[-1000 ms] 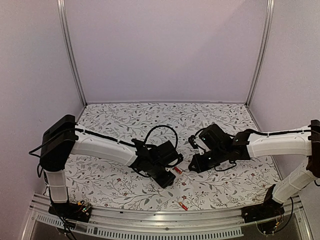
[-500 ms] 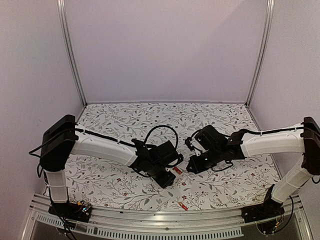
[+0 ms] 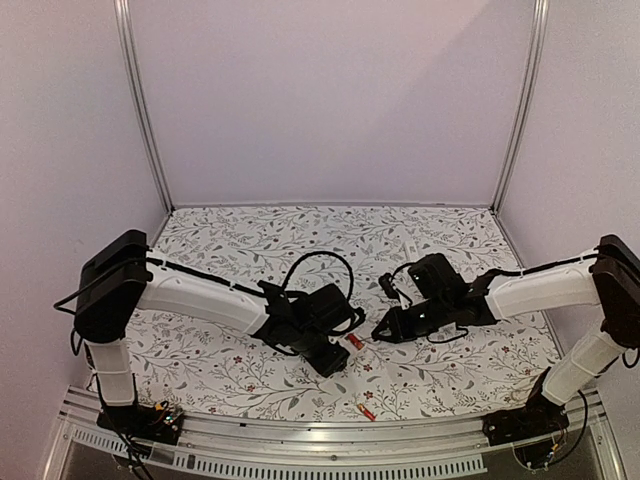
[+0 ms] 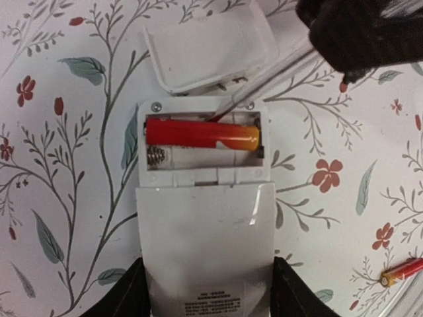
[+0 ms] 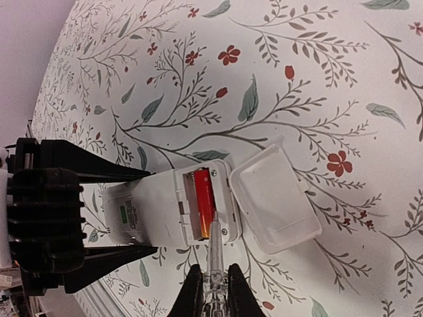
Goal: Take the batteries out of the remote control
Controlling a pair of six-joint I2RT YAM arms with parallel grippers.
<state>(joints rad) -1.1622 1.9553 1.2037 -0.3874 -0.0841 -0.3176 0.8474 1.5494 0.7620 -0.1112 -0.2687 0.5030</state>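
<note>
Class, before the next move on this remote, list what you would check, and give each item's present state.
1. Grip: the left gripper clamps the remote by its sides: ok.
2. Access: the cover is off and lies clear of the compartment: ok.
3. Lower slot emptied, with its spring bare: ok.
4. Upper slot emptied: not ok, a red-orange battery sits in it.
5. Tool: the right gripper holds the slim tool, which points at the battery: ok.
6. Tool tip hooked under the battery's end: cannot tell.
</note>
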